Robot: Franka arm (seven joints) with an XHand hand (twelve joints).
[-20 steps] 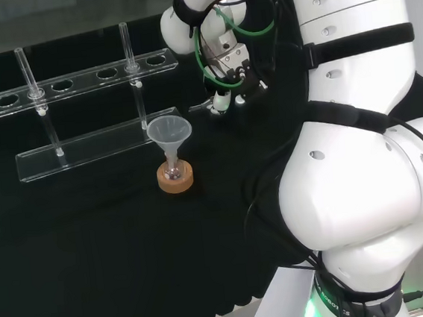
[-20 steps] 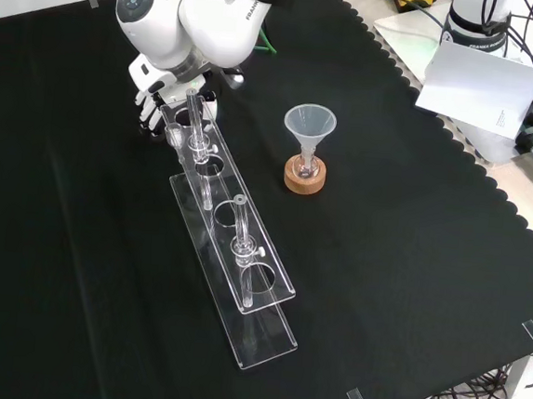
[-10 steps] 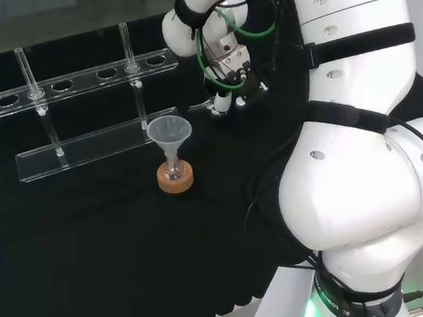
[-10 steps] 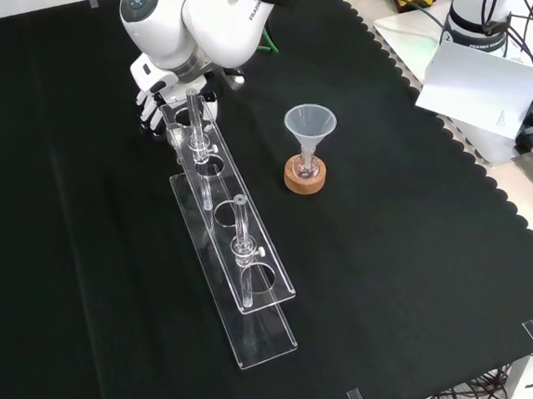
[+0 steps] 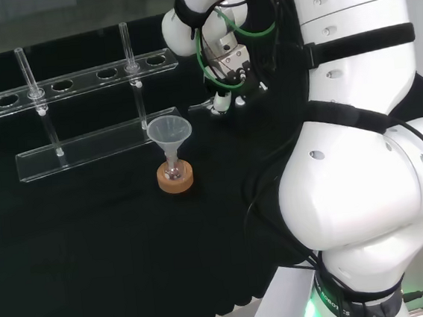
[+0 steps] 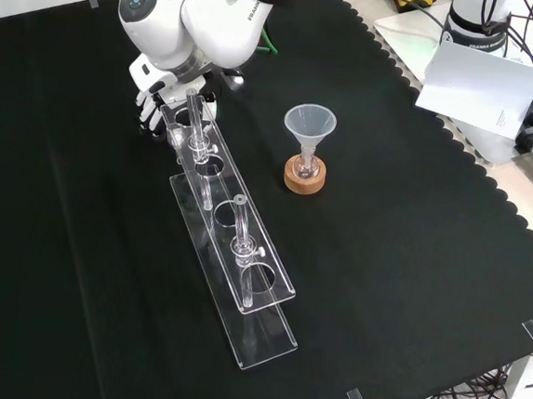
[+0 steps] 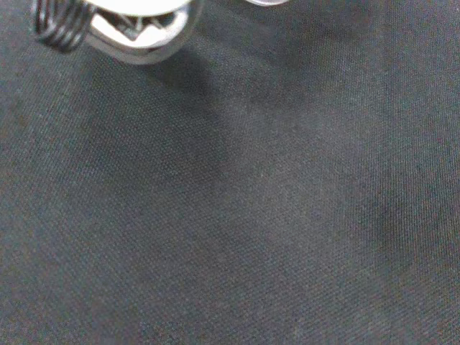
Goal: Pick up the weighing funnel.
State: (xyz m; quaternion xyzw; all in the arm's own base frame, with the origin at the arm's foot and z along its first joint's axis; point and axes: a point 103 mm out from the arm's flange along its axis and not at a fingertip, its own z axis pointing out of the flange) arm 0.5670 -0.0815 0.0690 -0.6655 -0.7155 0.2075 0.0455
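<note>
In the head view the hand (image 5: 231, 78) hangs low over the black cloth, to the right of the tube rack's end. Its fingers (image 5: 221, 102) curl downward and pinch one end of the weighing funnel (image 5: 198, 108), a small clear piece that points left just above the cloth. The front view shows the hand (image 6: 152, 96) behind the far end of the rack, partly hidden by the rack's posts. In the wrist view the cloth is very close, with a blurred shiny part of the hand (image 7: 136, 25) at the picture's edge.
A clear two-tier tube rack (image 5: 83, 145) (image 6: 234, 253) holds no tubes. The big funnel (image 5: 169, 135) (image 6: 309, 129) stands in a small flask on a cork ring (image 5: 175, 179). White arm links (image 5: 361, 151) fill the head view's right side.
The hand and wrist have stayed in place in the head view. The rack and big funnel have not moved.
</note>
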